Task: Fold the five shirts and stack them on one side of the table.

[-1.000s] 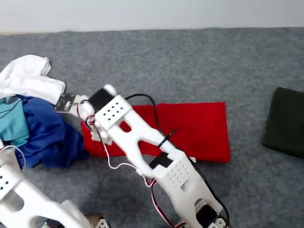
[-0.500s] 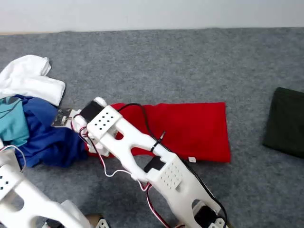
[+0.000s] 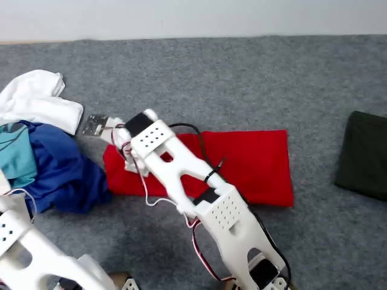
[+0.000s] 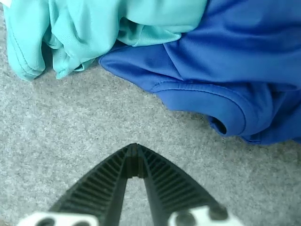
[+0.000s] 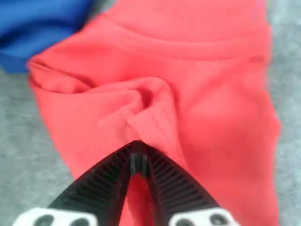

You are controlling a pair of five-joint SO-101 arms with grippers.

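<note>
The right gripper (image 5: 136, 162) is clamped shut, and a puckered fold of the red shirt (image 5: 188, 94) is pinched between its tips. The fold is gathered at the shirt's left end, close to the blue shirt (image 5: 42, 23). In the high view the right arm (image 3: 199, 193) is stretched diagonally from the near table edge across the red shirt, and part of the shirt's left half is hidden beneath it. The remainder of the shirt is laid flat as a long band on the grey table (image 3: 242, 78).

The left gripper (image 4: 136, 162) is closed on nothing and is held over bare table, just short of the blue shirt and the teal shirt (image 4: 94, 28). These two are heaped at the left with a white shirt (image 3: 36, 99). A dark folded shirt (image 3: 363, 154) is placed well apart at the right edge.
</note>
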